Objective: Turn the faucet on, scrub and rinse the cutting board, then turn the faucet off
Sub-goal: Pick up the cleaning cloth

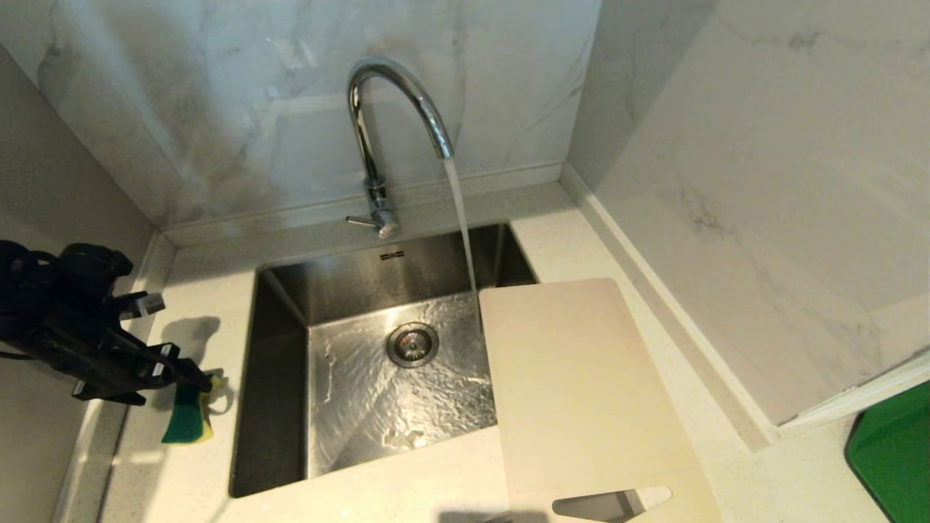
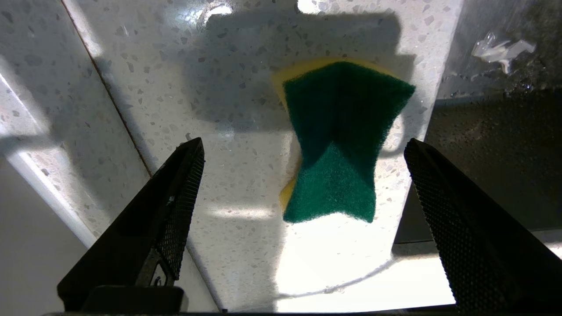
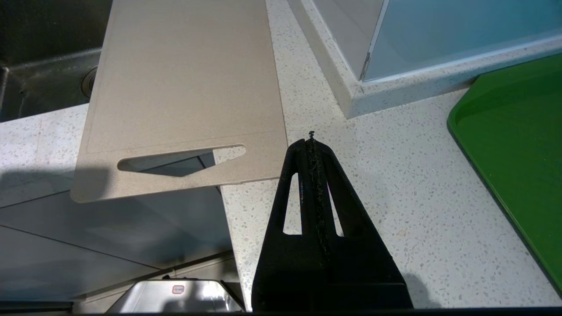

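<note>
cutting board (image 1: 581, 392) bridges the sink's (image 1: 280, 407) right rim, clear of the faucet (image 1: 378, 145) stream; left gripper (image 2: 303, 175), spread wide, hangs over the sponge (image 2: 340, 145) for pickup; right gripper (image 3: 312, 145) clenched, parked.

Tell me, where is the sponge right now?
The sponge lies on the counter left of the sink in the head view, just beneath the open left gripper.

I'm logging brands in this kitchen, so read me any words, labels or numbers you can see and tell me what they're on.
Small dark mark on the sink's back wall, below the faucet: too small to read.
Small red-and-white label on the metal part at the right wrist view's lower edge: too blurred to read.
Nothing else carries text.
</note>
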You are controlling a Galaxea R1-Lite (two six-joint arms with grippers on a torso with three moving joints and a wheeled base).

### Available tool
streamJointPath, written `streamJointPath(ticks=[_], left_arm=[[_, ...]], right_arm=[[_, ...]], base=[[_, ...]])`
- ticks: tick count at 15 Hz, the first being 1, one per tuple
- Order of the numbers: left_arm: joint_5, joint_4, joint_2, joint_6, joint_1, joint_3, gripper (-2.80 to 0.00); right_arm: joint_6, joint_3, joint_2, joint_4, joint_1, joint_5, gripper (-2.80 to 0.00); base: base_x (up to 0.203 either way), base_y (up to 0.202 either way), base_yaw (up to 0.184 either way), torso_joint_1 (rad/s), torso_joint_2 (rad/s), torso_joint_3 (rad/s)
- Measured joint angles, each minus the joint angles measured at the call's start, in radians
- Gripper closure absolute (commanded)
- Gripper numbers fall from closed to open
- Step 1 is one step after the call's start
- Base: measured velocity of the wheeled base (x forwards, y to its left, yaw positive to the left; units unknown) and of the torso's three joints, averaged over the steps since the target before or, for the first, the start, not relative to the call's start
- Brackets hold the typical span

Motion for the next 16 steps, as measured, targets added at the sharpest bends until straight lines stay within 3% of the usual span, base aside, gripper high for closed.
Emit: streamJointPath(ticks=[10,11,16], left_arm=[[-0.027,-0.001,0.064,0.001,0.004,-0.011,-2.80],[-0.019,-0.006,0.070,0.001,0.004,-0.011,0.00],[-0.026,-0.042,0.069,-0.003,0.017,0.017,0.00]], right_arm=[[0.000,0.000,0.000,0.000,0.000,0.000,0.00],[0.000,0.000,0.000,0.000,0.000,-0.001,0.00],[0.000,0.000,0.000,0.000,0.000,0.000,0.00]], base=[[0.000,0.000,0.000,0.000,0.00,0.000],[0.000,0.000,0.000,0.000,0.00,0.000],[0.000,0.000,0.000,0.000,0.00,0.000]])
